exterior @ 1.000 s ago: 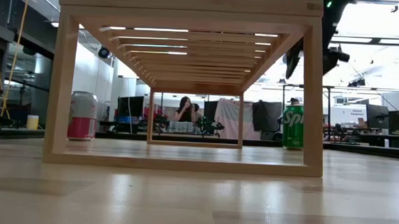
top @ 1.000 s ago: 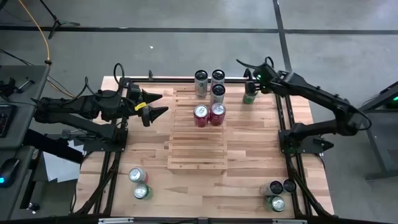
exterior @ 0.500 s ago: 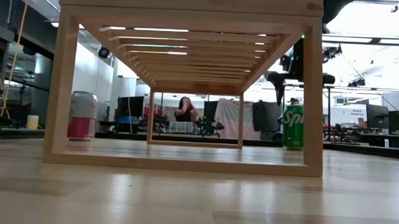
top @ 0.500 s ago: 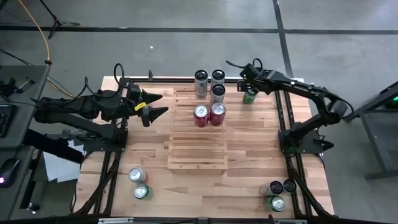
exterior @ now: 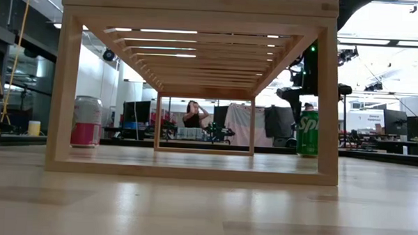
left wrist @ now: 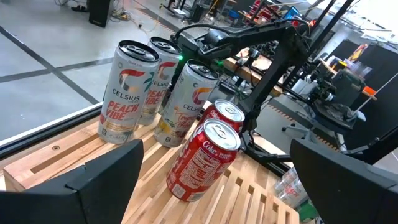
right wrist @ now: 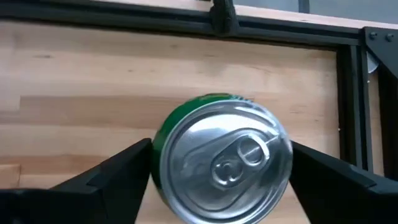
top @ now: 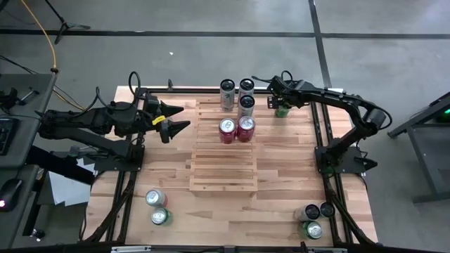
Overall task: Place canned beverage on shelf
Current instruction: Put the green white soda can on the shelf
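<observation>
Cans for the shelf sit in several groups, and from left to right across the high view the picture is one of a task partly done. At about nine o'clock the left gripper waits over the tabletop beside the rack, its fingers spread and holding nothing. At about seven o'clock two loose cans stand untouched on the table. In the middle, the slatted rack carries five cans at its twelve o'clock end: three tall pale cans and two red cola cans just in front of them, leaving most of the slats bare. Toward one o'clock a green can stands upright on the table, off the rack, and the right gripper is directly above it; the wrist view shows one finger on either side of the can's top, with the jaws not visibly pressing, so I judge the grasp not yet made. At five o'clock three more cans wait.
</observation>
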You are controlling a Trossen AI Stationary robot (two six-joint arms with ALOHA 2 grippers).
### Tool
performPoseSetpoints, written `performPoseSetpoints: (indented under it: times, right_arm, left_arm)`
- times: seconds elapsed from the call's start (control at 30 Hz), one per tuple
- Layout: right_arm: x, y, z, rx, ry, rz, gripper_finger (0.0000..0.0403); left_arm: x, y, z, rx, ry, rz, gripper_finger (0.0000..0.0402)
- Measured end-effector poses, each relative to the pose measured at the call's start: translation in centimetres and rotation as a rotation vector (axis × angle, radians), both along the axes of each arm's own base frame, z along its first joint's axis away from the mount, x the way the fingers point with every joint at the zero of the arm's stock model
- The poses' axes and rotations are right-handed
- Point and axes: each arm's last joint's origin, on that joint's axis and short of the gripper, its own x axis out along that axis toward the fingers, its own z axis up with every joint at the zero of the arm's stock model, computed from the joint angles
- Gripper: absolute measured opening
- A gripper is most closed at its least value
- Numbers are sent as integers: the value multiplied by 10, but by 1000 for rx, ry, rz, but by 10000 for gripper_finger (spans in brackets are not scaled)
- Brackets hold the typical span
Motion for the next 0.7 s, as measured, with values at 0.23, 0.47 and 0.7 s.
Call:
performPoseSetpoints:
  times: [0.23,0.47,0.7]
  right_arm:
    - [-11,14,21,14,8,115,282]
    - [-38,57,98,-113,-87,335,282]
    - [-51,133,192,-33,-455,798,282]
  left_arm:
    - [0,0,0,15,6,-3,397]
    - [0,0,0,24,9,-5,397]
    - [0,0,0,24,9,-5,397]
